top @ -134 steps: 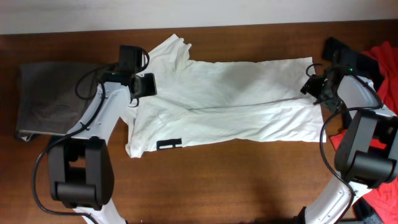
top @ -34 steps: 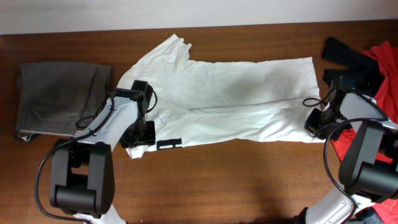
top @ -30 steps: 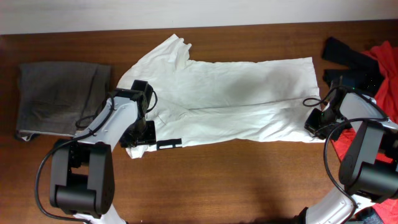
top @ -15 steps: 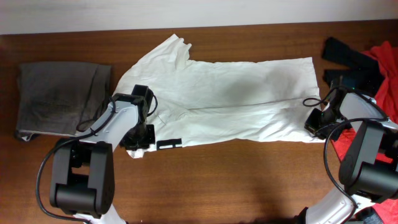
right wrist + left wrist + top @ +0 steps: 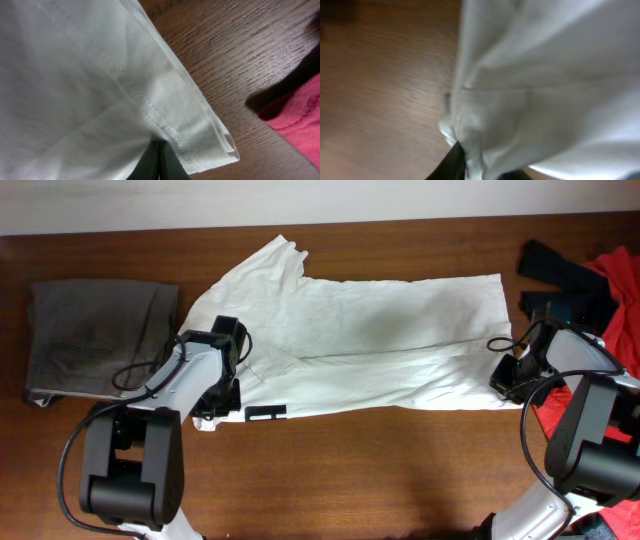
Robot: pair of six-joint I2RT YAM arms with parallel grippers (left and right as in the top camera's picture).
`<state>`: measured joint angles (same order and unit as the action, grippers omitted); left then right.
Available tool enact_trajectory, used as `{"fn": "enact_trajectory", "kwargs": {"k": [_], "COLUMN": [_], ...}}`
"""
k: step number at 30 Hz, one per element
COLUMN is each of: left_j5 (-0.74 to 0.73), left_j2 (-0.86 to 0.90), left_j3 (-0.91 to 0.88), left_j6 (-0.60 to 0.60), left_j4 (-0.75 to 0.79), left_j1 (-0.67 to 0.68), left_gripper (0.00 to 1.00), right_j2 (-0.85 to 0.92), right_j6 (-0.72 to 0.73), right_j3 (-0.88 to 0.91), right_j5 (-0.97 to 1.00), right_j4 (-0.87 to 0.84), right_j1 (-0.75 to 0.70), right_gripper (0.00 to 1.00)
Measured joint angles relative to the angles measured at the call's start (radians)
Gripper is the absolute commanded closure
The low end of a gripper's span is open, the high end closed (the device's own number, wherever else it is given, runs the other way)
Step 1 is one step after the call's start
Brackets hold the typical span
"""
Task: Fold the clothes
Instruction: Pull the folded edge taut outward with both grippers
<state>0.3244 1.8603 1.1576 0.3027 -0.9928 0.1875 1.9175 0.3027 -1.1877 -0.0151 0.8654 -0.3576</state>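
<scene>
The shirt [image 5: 380, 340] lies spread on the counter [image 5: 400, 480], long axis nine-to-three. The left hand [image 5: 222, 402] is opening at its seven-o'clock corner, and the right hand [image 5: 504, 378] is clenched on the four-o'clock corner. The cloth's bulk lies toward twelve from both.

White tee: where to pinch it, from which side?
Its two near corners, approached from the robot's side, jaws straddling the edge. The white T-shirt lies flat with a long edge facing the arms, and the right corner's stitched hem looks doubled, likely firm to pinch. The right gripper is shut there; the left gripper is opening at the left corner.
</scene>
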Motion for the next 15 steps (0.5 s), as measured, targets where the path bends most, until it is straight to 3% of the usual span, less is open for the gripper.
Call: {"fn": "enact_trajectory", "kwargs": {"k": [5,15], "left_j5": [0.031,0.11], "left_j2": [0.0,0.0], "left_j3": [0.0,0.022], "left_j6": [-0.005,-0.03], "left_j4": [0.006,0.027], "left_j1": [-0.008,-0.008], "left_gripper": [0.58,0.58], "right_j2": [0.0,0.0], "right_j6": [0.0,0.0], "right_j3": [0.0,0.0], "right_j5": [0.009,0.024], "right_j4": [0.0,0.0], "right_j1": [0.0,0.0], "right_gripper": [0.96,0.86]}}
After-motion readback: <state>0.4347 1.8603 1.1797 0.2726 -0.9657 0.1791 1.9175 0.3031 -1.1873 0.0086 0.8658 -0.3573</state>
